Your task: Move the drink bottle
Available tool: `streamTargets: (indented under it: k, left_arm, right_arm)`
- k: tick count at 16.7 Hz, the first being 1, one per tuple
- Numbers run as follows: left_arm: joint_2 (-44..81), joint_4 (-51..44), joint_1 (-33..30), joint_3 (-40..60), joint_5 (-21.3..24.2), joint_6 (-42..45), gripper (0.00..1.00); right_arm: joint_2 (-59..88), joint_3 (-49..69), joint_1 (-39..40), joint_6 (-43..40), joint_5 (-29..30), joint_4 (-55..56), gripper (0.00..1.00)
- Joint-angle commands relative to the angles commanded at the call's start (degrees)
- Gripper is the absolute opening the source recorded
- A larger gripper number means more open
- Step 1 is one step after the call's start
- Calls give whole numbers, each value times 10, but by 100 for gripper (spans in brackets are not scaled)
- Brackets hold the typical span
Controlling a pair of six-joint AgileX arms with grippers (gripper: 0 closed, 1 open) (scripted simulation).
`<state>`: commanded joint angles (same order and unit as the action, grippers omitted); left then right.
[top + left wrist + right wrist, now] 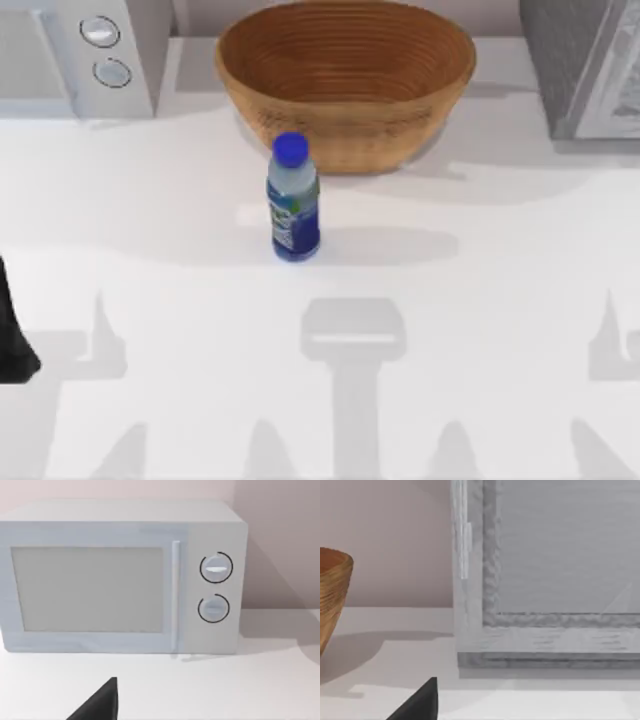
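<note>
Currently, bottle: drink bottle [293, 200] upright before woven basket [346, 80], ungrasped.
Arms: mine parked at table edges; finger state indeterminable.

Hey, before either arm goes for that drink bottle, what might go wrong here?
1. The drink bottle stands upright and narrow; a glancing touch from a finger would likely tip it over and let it roll.
2. It stands close in front of the woven basket, so an approach from behind has little room and might nudge the basket.
3. The microwave at the table's back left could crowd the left arm on a wide swing.
</note>
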<state>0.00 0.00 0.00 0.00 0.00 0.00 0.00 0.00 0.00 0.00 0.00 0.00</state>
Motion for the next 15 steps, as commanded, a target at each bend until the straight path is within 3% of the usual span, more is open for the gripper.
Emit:
streamTargets:
  k: [7,15]
  left_arm:
    - [0,0,0,0,0,0,100]
    - [0,0,0,0,0,0,100]
  right_arm:
    - [82,23,24,1,-5,60,100]
    - [427,118,118,1,-20,309,100]
